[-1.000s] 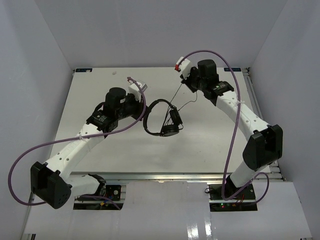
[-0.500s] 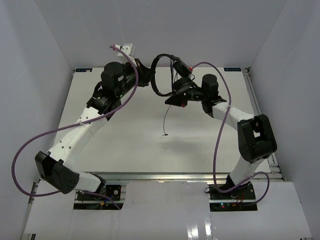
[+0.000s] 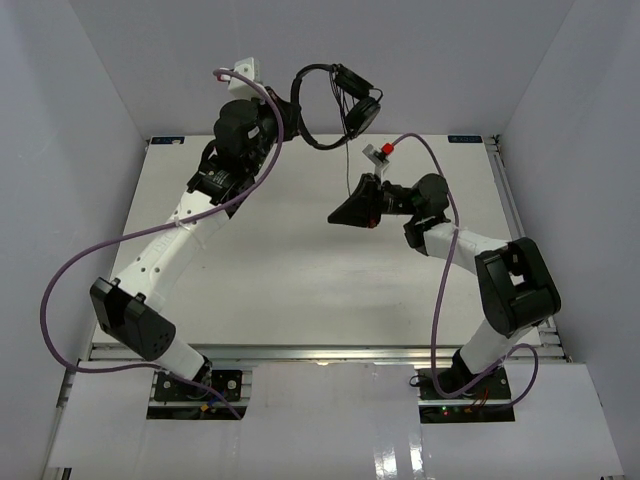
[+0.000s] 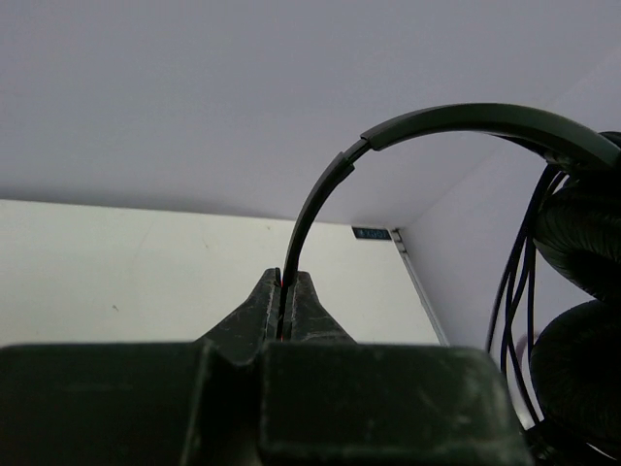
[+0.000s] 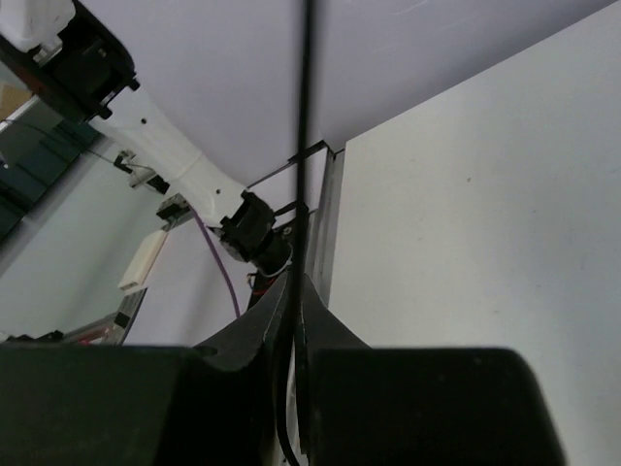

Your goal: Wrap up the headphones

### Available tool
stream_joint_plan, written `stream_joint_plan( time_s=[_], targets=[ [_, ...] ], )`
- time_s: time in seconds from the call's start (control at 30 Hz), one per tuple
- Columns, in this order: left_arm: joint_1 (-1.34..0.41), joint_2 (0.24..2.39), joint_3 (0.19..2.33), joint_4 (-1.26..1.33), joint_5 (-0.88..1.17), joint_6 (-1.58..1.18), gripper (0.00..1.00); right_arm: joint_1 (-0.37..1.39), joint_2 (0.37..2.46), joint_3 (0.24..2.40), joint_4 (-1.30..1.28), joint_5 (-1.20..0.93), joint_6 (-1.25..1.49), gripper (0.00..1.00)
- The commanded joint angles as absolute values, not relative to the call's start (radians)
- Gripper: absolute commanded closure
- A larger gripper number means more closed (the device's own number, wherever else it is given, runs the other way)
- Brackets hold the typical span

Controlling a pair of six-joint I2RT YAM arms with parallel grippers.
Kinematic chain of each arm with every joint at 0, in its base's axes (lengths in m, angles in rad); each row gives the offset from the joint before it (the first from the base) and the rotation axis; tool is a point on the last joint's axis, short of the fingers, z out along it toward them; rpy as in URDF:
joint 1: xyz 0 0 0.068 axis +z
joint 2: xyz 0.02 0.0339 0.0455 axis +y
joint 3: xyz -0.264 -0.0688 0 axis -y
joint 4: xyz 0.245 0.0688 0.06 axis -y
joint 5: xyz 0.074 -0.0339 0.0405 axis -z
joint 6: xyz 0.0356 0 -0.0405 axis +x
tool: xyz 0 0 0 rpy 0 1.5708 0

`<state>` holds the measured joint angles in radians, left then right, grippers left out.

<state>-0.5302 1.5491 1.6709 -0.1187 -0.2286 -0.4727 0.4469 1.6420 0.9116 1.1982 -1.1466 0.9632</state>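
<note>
We have the headphones (image 3: pixel 364 108) lifted off the table (image 3: pixel 260 260). The left gripper (image 4: pixel 286 296) has its jaws pressed together on the thin headband (image 4: pixel 466 118), which arches up and away from the jaw tips, and both earcups (image 4: pixel 580 233) hang at its far end. The right gripper (image 5: pixel 294 291) sits lower with its jaws pinched on the cord (image 5: pixel 304 116), which runs straight up out of the tips. We judge the wrap partly done at most: a stretch of cord between the cups and the right jaws is left to wind, and then the end needs securing. The left wrist view shows several cord strands running alongside the earcups, though we cannot tell whether they are true turns. The right wrist view alone confirms the cord passes between its jaws. The overhead view alone shows how the two grippers stand to each other. We see the plug nowhere.
</note>
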Motion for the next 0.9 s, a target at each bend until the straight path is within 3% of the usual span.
stream_joint_plan(
  time_s=[0.0,0.13,0.33,0.63,0.87],
  targets=[
    [-0.497,1.573,1.799,-0.086,-0.331,-0.497,1.00,0.499,1.548,0.852,1.269,-1.182,0.965,0.91],
    [-0.451,1.606,1.827,-0.123,-0.356,-0.496,1.00,0.523,1.467,0.827,1.121,-1.183,0.809,0.92],
    [-0.367,1.602,1.761,-0.166,-0.368,-0.472,1.00,0.534,1.336,0.903,0.410,-1.072,0.324,0.92],
    [-0.361,1.791,1.762,-0.330,-0.331,-0.242,1.00,0.671,1.406,1.396,-0.473,-0.545,-0.334,0.92],
    [-0.472,1.846,1.615,-0.360,-0.305,-0.074,1.00,0.775,1.494,1.605,-0.680,-0.092,-0.624,0.92]
  ],
)
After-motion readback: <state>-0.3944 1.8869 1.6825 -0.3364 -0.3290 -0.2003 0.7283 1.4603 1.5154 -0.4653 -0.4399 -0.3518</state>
